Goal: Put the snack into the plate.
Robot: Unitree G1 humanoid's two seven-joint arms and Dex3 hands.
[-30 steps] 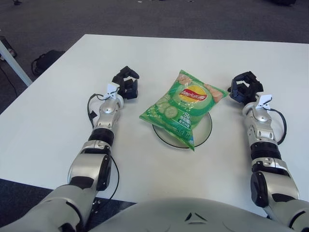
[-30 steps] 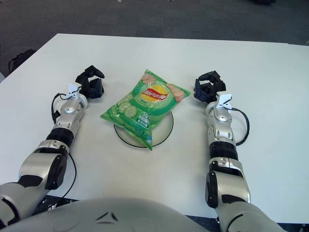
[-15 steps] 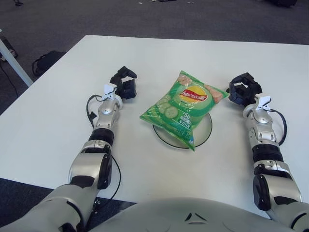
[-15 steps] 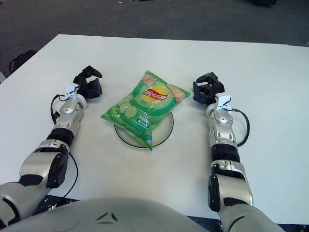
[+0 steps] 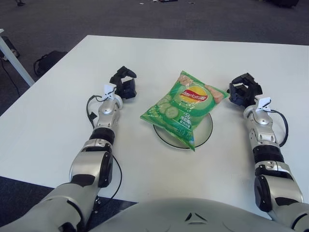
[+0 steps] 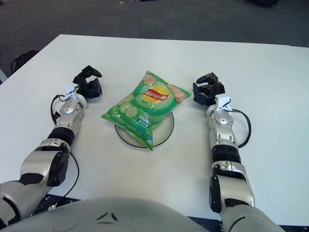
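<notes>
Both hands, left hand (image 5: 123, 84) and right hand (image 5: 245, 90), flank the snack bag (image 5: 184, 107), fingers loosely curled, holding nothing. It lies across the plate (image 5: 204, 131) on the white table (image 5: 159, 53).

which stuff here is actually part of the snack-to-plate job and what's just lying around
Part of the job:
- green snack bag, lying across the plate
- plate, mostly covered by the bag
- left hand, left of the bag, holding nothing
- right hand, right of the bag, holding nothing

Just lying about:
- white table under it all
- dark bag on the floor, beyond the table's left edge
</notes>
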